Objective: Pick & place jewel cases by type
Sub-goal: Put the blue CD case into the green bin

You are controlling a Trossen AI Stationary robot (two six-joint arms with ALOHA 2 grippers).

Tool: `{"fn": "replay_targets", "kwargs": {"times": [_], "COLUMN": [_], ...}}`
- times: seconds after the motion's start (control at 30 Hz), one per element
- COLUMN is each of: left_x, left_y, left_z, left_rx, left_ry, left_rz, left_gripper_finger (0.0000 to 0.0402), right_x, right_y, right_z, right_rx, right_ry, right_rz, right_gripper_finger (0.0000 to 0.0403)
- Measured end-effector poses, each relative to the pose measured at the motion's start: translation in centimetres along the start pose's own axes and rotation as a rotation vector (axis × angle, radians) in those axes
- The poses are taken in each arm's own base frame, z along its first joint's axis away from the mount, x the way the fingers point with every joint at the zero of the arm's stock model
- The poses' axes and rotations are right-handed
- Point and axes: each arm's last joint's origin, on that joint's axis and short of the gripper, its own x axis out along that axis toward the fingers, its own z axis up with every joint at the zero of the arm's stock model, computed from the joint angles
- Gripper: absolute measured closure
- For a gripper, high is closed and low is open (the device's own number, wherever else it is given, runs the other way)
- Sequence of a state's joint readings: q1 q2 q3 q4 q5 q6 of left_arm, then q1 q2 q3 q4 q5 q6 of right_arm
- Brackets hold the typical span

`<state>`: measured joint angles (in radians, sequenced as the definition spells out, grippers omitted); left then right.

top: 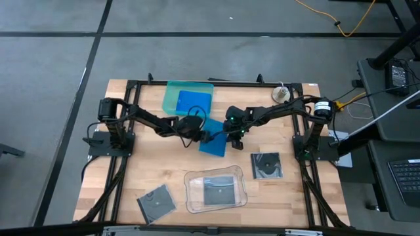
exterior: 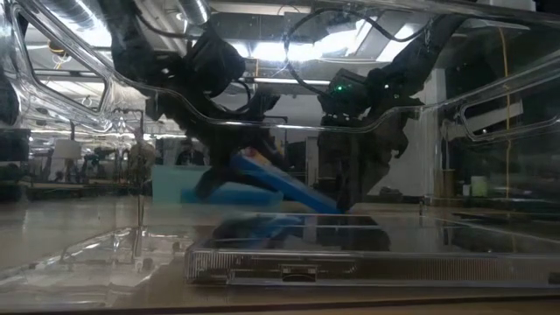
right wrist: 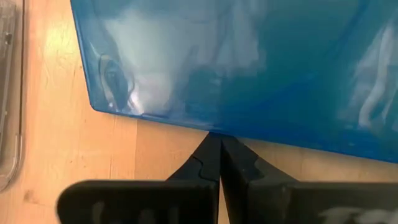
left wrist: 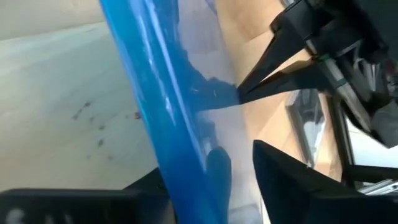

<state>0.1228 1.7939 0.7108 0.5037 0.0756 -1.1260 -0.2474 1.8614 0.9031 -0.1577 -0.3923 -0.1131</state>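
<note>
A solid blue jewel case (top: 214, 140) sits tilted at the table's middle between both grippers; in the low view its raised edge (exterior: 249, 162) is higher than its other end (exterior: 319, 203). My left gripper (top: 199, 135) is closing on it from the table's left. My right gripper (top: 231, 137) is shut, with its tips at the case's right edge. A second blue case (top: 193, 101) lies in the teal tray (top: 172, 92). One dark case (top: 267, 165) lies flat on the right, another (top: 156, 202) lies near the front left, and a third (top: 220, 190) lies in the clear tray (top: 191, 196). My left gripper straddles the blue case's left edge (left wrist: 186, 168) with its two fingers (left wrist: 286, 180), coming from the table's left. The case is tilted, with that edge raised and the opposite end low near the table. My right gripper's shut fingertips (right wrist: 217, 146) meet the case's right edge (right wrist: 211, 127), level, from the table's right.
The teal tray stands at the far middle, the clear tray at the near middle. A black frame (top: 131, 85) runs around the wooden table (top: 151, 164). A small white object with a cable (top: 281, 93) lies at the far right. Bare wood lies left of the grippers.
</note>
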Motion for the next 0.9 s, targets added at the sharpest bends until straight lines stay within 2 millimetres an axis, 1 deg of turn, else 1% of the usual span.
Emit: {"fn": "replay_targets", "kwargs": {"times": [0.1, 0.4, 0.5, 0.57, 0.67, 0.7, 0.83, 0.9], "left_x": [0.0, -0.1, -0.4, -0.9, -1.8, -2.3, -4.3, -5.6], "left_y": [-0.2, -0.5, -0.9, -1.4, -2.2, -2.5, -3.4, -4.1], "left_z": [0.1, 0.2, 0.4, 0.7, 1.2, 1.5, 2.8, 3.6], "left_rx": [0.000, -0.002, 0.006, 0.029, 0.072, 0.089, 0.168, 0.221], "left_ry": [-0.002, -0.005, -0.013, -0.014, -0.031, -0.044, -0.088, -0.128], "left_rz": [-0.009, -0.027, -0.044, -0.063, -0.096, -0.107, -0.109, -0.135], "left_gripper_finger": [0.0284, 0.0385, 0.0394, 0.0393, 0.0395, 0.0396, 0.0396, 0.0397], "right_x": [0.0, -0.1, -0.9, -1.8, -4.1, -5.1, -9.1, -11.5], "right_y": [0.0, -0.2, -0.6, -0.9, -1.5, -1.6, -1.6, -1.3], "right_z": [0.0, 0.0, 0.0, -0.1, -0.1, 0.2, 0.1, 0.2], "right_rx": [0.000, 0.007, 0.027, 0.045, 0.076, 0.078, 0.098, 0.093], "right_ry": [0.000, 0.001, -0.004, 0.002, -0.020, -0.041, -0.072, -0.131], "right_rz": [0.000, 0.000, -0.007, -0.029, -0.085, -0.120, -0.230, -0.288], "right_gripper_finger": [0.0397, 0.0397, 0.0397, 0.0397, 0.0397, 0.0397, 0.0397, 0.0397]}}
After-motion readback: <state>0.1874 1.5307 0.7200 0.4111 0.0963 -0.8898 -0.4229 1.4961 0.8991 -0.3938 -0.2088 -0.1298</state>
